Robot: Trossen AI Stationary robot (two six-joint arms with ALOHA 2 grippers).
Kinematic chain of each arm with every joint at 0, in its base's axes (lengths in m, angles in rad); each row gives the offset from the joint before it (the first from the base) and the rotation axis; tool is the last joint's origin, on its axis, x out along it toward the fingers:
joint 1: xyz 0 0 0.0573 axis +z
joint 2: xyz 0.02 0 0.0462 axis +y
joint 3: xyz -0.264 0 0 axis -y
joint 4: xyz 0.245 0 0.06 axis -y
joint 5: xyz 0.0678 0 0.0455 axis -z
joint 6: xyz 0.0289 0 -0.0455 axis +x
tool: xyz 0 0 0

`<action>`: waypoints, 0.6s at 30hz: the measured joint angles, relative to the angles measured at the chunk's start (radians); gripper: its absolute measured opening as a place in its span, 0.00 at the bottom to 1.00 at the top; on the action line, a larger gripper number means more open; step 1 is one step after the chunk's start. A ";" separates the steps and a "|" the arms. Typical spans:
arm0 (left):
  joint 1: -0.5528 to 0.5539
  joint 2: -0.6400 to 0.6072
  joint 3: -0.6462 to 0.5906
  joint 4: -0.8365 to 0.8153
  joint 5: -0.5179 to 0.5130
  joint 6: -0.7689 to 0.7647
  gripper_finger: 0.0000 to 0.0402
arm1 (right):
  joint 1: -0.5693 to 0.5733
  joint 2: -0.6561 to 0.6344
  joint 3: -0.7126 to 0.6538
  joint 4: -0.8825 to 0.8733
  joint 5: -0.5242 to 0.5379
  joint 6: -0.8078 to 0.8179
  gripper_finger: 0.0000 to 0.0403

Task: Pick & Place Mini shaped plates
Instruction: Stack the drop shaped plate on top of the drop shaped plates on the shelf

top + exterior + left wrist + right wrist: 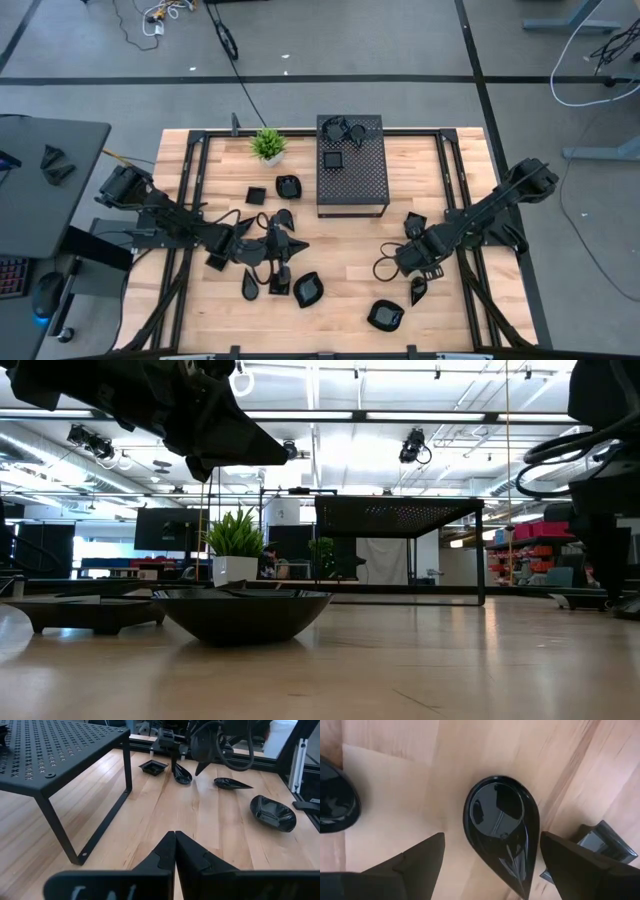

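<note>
Right gripper [490,865], fingers spread wide, hovers over a teardrop plate [502,827] lying right of the perforated box [352,165]. Best to descend centred, straddling its rim evenly. Left gripper [175,850] waits, pressed together.

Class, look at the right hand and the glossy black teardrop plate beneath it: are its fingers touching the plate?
Apart. The right wrist view shows the right hand open, bare wood between each finger and the glossy black teardrop plate.
</note>
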 joint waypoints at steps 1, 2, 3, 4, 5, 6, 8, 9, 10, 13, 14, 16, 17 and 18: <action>0.000 0.000 0.000 0.000 0.000 0.000 0.03 | -0.001 0.000 -0.001 0.000 0.000 0.000 0.82; 0.000 0.000 0.000 0.000 0.000 0.000 0.03 | -0.004 0.000 -0.001 0.002 0.000 0.000 0.82; 0.000 0.000 0.000 0.000 0.000 0.000 0.03 | -0.007 0.000 -0.001 0.004 0.000 0.001 0.82; 0.000 0.000 0.000 0.000 0.000 0.000 0.03 | -0.011 0.000 -0.001 0.004 0.000 0.005 0.82; 0.000 0.000 0.000 0.000 0.000 0.000 0.03 | -0.014 0.000 -0.001 0.004 0.001 0.006 0.82; 0.000 0.000 0.000 0.000 0.000 0.000 0.03 | -0.018 0.000 -0.002 0.009 0.001 0.008 0.82; 0.000 0.000 0.000 0.000 0.000 0.000 0.03 | -0.026 0.000 -0.014 0.032 0.000 0.018 0.82; 0.000 0.000 0.000 0.000 0.000 0.000 0.03 | -0.030 0.000 -0.018 0.033 -0.001 0.021 0.82; 0.000 0.000 0.000 0.000 0.000 0.000 0.03 | -0.034 0.000 -0.018 0.033 -0.001 0.021 0.82; 0.000 0.000 0.000 0.000 0.000 0.000 0.03 | -0.040 0.000 -0.018 0.037 -0.001 0.021 0.82; 0.000 0.000 0.000 0.000 0.000 0.000 0.03 | -0.040 0.000 -0.018 0.037 -0.001 0.020 0.82; 0.000 0.000 0.000 0.000 0.000 0.000 0.03 | -0.040 0.000 -0.018 0.037 -0.005 0.018 0.82; 0.000 0.000 0.000 0.000 0.000 0.000 0.03 | -0.040 0.000 -0.018 0.037 -0.005 0.018 0.82; 0.000 0.000 0.000 0.000 0.000 0.000 0.03 | -0.040 0.000 -0.018 0.038 -0.005 0.018 0.82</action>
